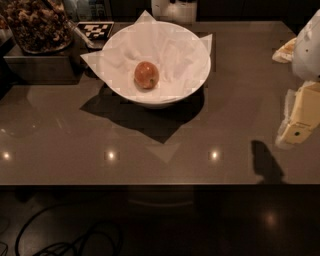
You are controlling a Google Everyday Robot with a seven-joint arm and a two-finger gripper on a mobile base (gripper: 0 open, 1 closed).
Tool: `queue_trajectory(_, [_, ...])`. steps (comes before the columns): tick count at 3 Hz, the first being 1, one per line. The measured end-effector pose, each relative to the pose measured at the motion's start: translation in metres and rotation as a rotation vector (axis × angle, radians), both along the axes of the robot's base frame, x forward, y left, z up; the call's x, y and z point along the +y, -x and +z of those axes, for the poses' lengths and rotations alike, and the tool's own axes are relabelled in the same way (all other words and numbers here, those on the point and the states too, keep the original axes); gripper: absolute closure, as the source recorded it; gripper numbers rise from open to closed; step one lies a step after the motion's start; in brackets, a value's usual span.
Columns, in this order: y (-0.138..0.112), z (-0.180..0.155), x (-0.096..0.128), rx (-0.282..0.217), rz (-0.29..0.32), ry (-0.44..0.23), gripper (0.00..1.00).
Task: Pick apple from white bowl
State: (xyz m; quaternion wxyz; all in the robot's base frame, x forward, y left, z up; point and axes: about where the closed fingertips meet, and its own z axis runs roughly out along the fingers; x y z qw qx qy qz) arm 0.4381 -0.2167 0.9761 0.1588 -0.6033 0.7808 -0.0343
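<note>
The small red-orange apple [146, 74] lies in the middle of the large white bowl [165, 102], on a white paper sheet [175, 50] whose corners stick out past the rim. The bowl stands at the back centre of the dark table [150, 150]. My gripper [296, 134] hangs at the far right edge of the view, above the table and well to the right of the bowl, away from the apple. It holds nothing that I can see. Its shadow [265, 162] falls on the table near the front edge.
A clear container of brown nuts [37, 25] sits on a dark box at the back left. A black-and-white marker tag [95, 30] lies next to it. A white object [172, 10] stands behind the bowl. Cables [65, 240] lie on the floor in front.
</note>
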Motion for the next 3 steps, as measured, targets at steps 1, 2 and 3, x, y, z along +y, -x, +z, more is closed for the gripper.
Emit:
queue_trajectory(1, [0.0,0.0,0.0,0.0,0.0,0.0,0.0])
queue_trajectory(2, [-0.004,0.004,0.004,-0.033,-0.016,-0.041,0.0])
queue_trajectory(3, [-0.022,0.015,0.003,-0.087,-0.126,-0.158,0.0])
